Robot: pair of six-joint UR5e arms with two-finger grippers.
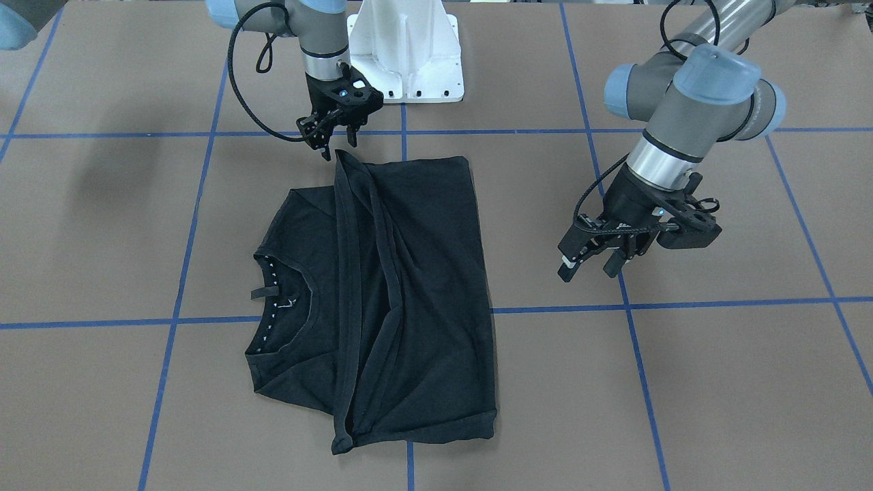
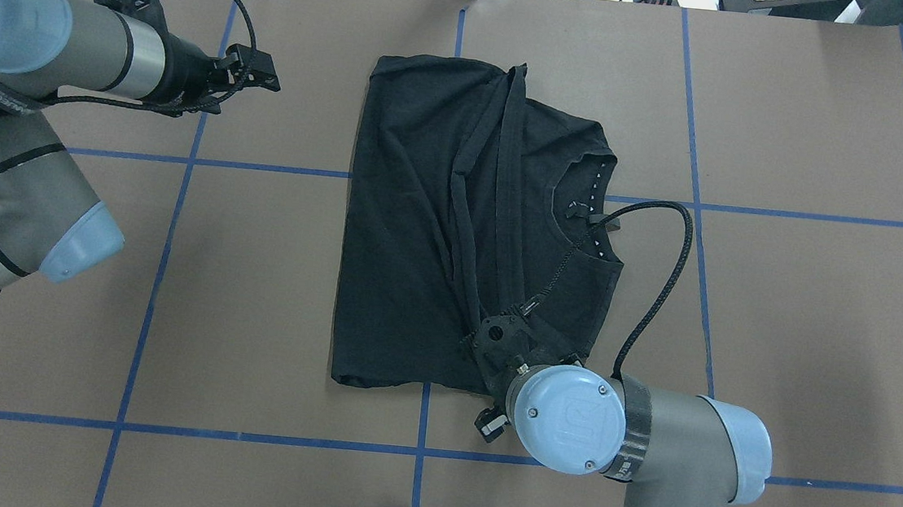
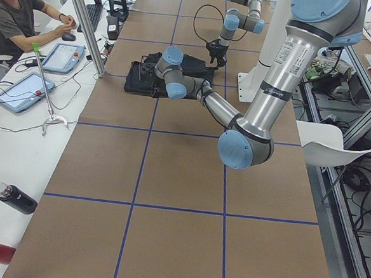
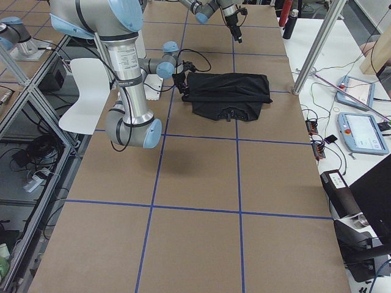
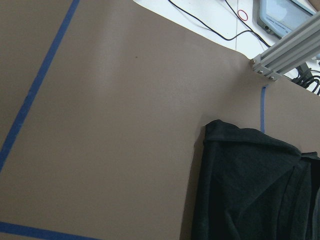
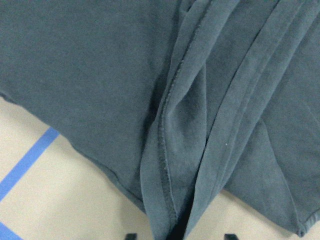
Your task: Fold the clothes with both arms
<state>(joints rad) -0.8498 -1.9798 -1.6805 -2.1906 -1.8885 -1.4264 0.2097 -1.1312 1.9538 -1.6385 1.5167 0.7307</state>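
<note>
The black T-shirt (image 1: pixel 409 273) lies on the table, folded lengthwise into a rough rectangle with long hem ridges down its middle. Its collar (image 1: pixel 283 300) with white dots shows at one side, and the chest print is hidden. My right gripper (image 1: pixel 339 146) is open and hovers just over the shirt's corner nearest the robot base. The right wrist view shows the shirt's fabric folds (image 6: pixel 175 130) close below, with nothing between the fingertips (image 6: pixel 131 235). My left gripper (image 1: pixel 590 268) is open and empty above bare table, well clear of the shirt. It also shows in the overhead view (image 2: pixel 269 78).
The white pedestal base (image 1: pixel 406 54) stands at the robot's side of the table. Blue tape lines (image 1: pixel 682 303) grid the brown table. An aluminium post (image 5: pixel 290 45) stands at the far edge. An operator (image 3: pixel 19 13), tablets and bottles (image 3: pixel 16 198) are beside the table.
</note>
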